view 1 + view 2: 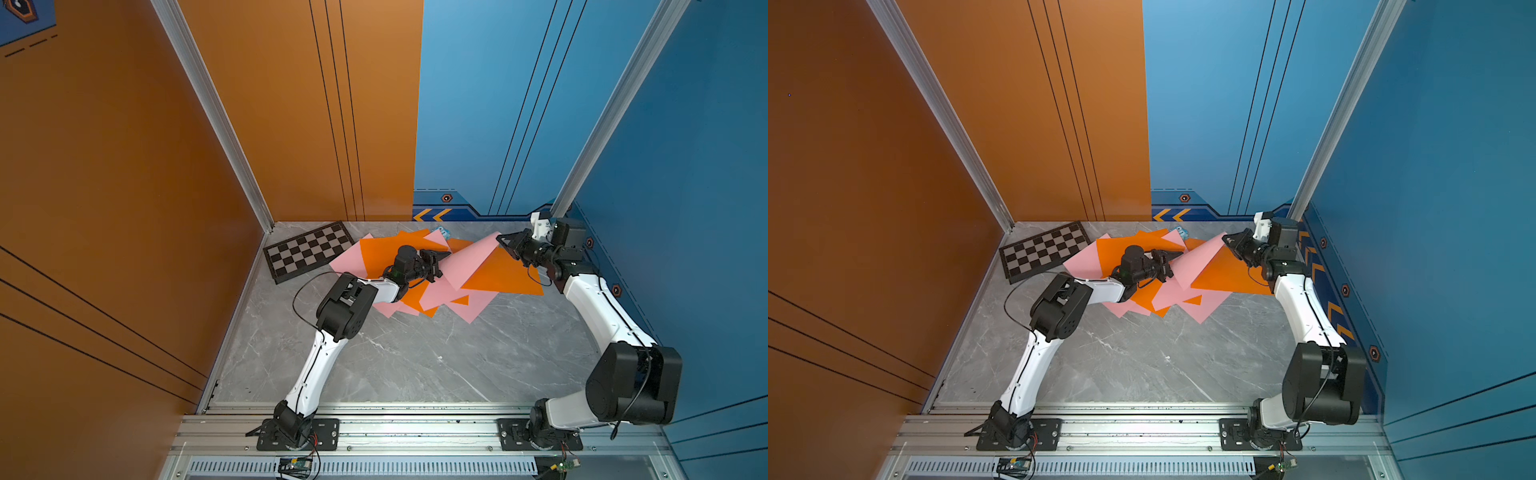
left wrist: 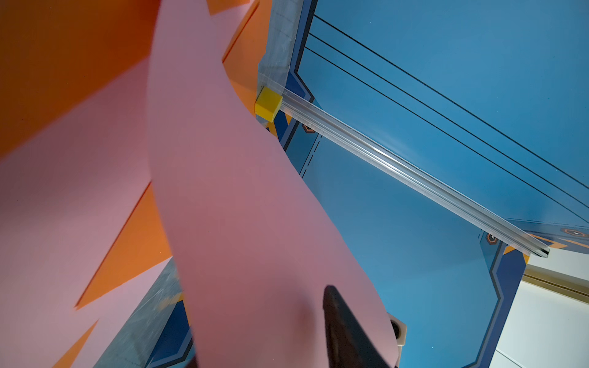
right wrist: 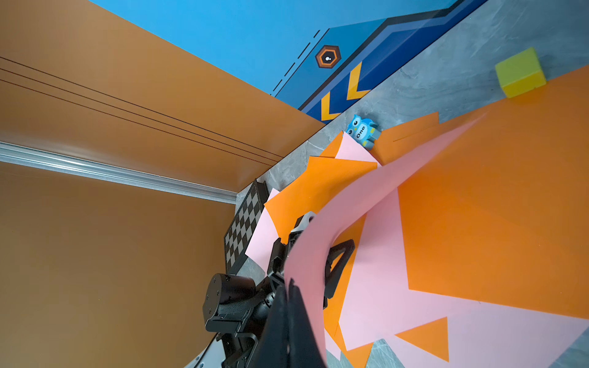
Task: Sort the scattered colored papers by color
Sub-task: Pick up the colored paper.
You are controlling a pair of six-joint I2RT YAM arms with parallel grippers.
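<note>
Right claw pinches a corner of the lifted pink sheet. Left claw straddles its opposite end; grip cannot be told. Other pink and orange papers lie overlapped on the surface beneath and between both claws.

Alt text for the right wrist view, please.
The right gripper pinches one edge of a pink sheet, which curls up over a jumble of orange and pink papers to the left gripper, whose jaws straddle it. Farther off sit a checkered board, a blue owl toy and a yellow cube.
</note>
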